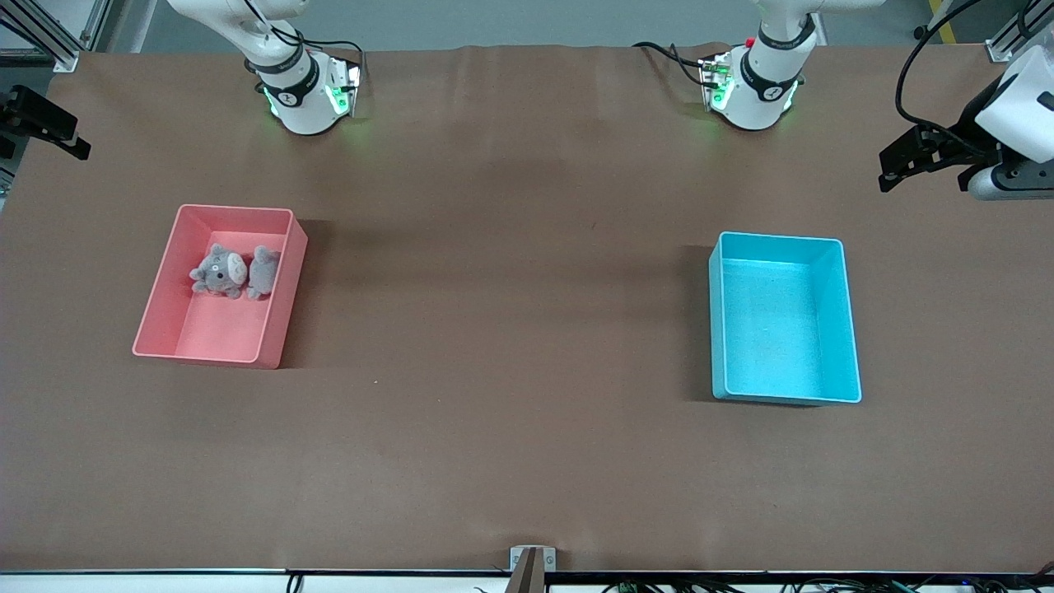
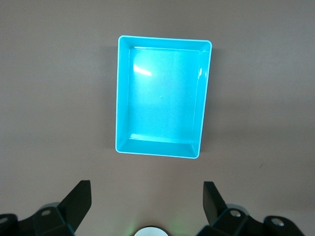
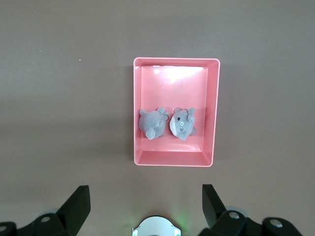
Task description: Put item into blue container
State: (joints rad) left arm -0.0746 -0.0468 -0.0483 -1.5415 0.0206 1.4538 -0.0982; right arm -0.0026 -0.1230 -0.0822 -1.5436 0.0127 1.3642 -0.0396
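Observation:
The blue container (image 1: 832,321) stands empty toward the left arm's end of the table and also fills the middle of the left wrist view (image 2: 125,98). Two grey plush toys, one (image 1: 217,271) beside the other (image 1: 263,271), lie inside a pink bin (image 1: 284,296) toward the right arm's end; the right wrist view shows both toys (image 3: 152,123) (image 3: 182,123) in it. My left gripper (image 1: 893,165) (image 2: 146,199) hangs open and empty high above the table, off to the side of the blue container. My right gripper (image 1: 58,128) (image 3: 146,201) is open and empty too, high up beside the pink bin (image 3: 211,113).
Brown table cover (image 1: 510,288) spans the space between the two bins. Both arm bases (image 1: 305,91) (image 1: 753,82) stand along the table edge farthest from the front camera. A small metal bracket (image 1: 533,560) sits at the nearest edge.

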